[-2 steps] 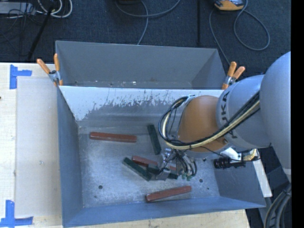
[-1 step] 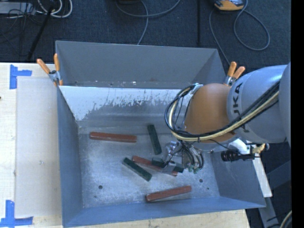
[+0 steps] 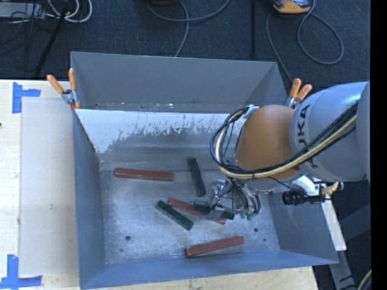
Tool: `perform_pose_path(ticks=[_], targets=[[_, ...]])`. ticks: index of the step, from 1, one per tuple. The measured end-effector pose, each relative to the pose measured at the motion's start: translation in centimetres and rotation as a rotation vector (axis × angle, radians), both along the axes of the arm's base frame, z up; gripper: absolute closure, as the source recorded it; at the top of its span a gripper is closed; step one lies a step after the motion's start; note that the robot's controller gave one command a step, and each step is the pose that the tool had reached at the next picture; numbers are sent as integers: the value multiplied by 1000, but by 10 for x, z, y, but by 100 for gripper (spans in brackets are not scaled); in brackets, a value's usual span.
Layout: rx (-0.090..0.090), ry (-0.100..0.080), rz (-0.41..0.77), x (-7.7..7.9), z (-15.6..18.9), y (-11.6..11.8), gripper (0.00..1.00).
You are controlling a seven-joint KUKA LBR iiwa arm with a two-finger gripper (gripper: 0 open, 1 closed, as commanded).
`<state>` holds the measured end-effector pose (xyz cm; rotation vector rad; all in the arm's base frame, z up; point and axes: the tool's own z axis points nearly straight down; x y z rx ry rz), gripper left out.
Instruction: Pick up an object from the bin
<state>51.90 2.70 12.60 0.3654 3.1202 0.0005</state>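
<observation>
We see a short reddish-brown stick (image 3: 188,206) lying flat on the floor of the grey bin (image 3: 91,222), a little toward 3 o'clock from the floor's middle, its right end running under the hand (image 3: 225,209). The hand sits low over that end, and we cannot tell whether it is clenched or released. A dark green stick (image 3: 175,215) lies just beside the brown one at 8 o'clock. An upright green stick (image 3: 196,176) lies near at 12 o'clock. A long brown stick (image 3: 144,174) lies well apart at 10 o'clock, and a lower brown stick (image 3: 214,246) at 6 o'clock
</observation>
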Motion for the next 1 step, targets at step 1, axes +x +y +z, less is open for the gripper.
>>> perform_pose_path(ticks=[1], targets=[[0,-6,2,2,73,0,100]])
